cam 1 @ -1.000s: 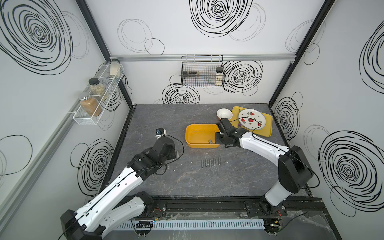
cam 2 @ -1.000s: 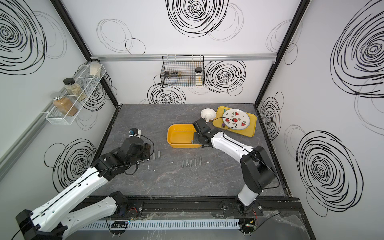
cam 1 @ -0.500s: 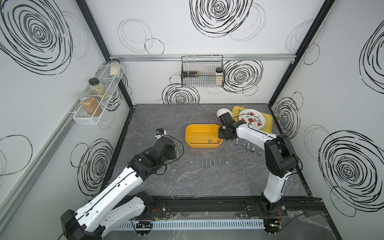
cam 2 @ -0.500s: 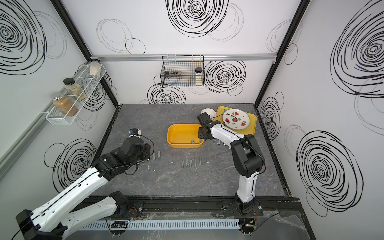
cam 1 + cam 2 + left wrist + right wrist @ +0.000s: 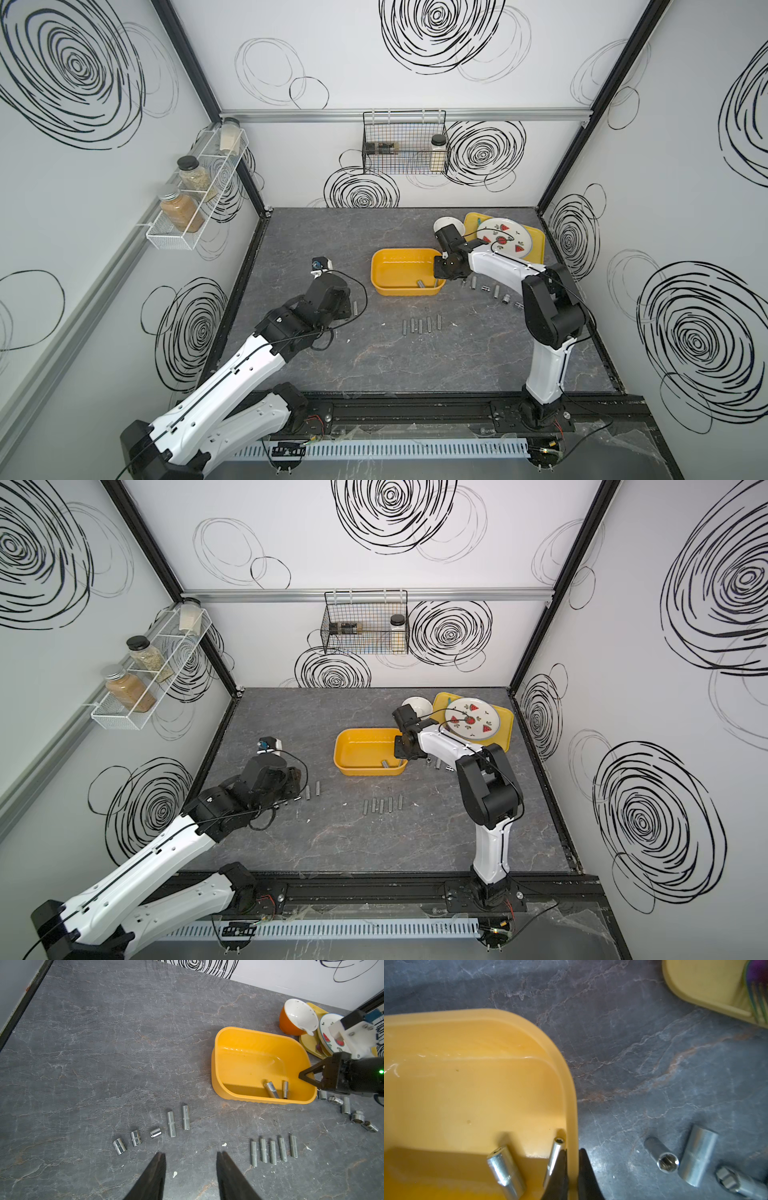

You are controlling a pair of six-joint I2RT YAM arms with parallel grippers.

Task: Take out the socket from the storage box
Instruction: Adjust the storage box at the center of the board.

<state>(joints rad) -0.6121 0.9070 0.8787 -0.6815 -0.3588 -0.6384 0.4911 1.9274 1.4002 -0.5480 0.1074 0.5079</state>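
Observation:
The storage box [image 5: 376, 270] [image 5: 338, 750] is a deep yellow-orange tub in mid-table. Two steel sockets lie at its right end, a thick socket [image 5: 504, 1169] [image 5: 271, 1089] and a thin socket [image 5: 555, 1153] [image 5: 285, 1089]. My right gripper [image 5: 573, 1150] [image 5: 437, 272] [image 5: 300, 1074] straddles the box's right wall [image 5: 569, 1076]: one finger is inside, touching the thin socket, and the other is outside. It is shut on the wall, with no socket between the fingers. My left gripper [image 5: 190, 1154] [image 5: 297, 781] hangs open and empty over the table's left side.
Several sockets lie in a neat row [image 5: 273, 1152] in front of the box; several more lie left [image 5: 171, 1124] and right [image 5: 697, 1157] of it. A flat yellow tray [image 5: 538, 245] with a plate and an orange bowl [image 5: 287, 1024] stand at the back right.
The right arm has folded its elbow up and swung its gripper along the box's right end. Its jaws have gone from partly open to shut. The left arm has not moved.

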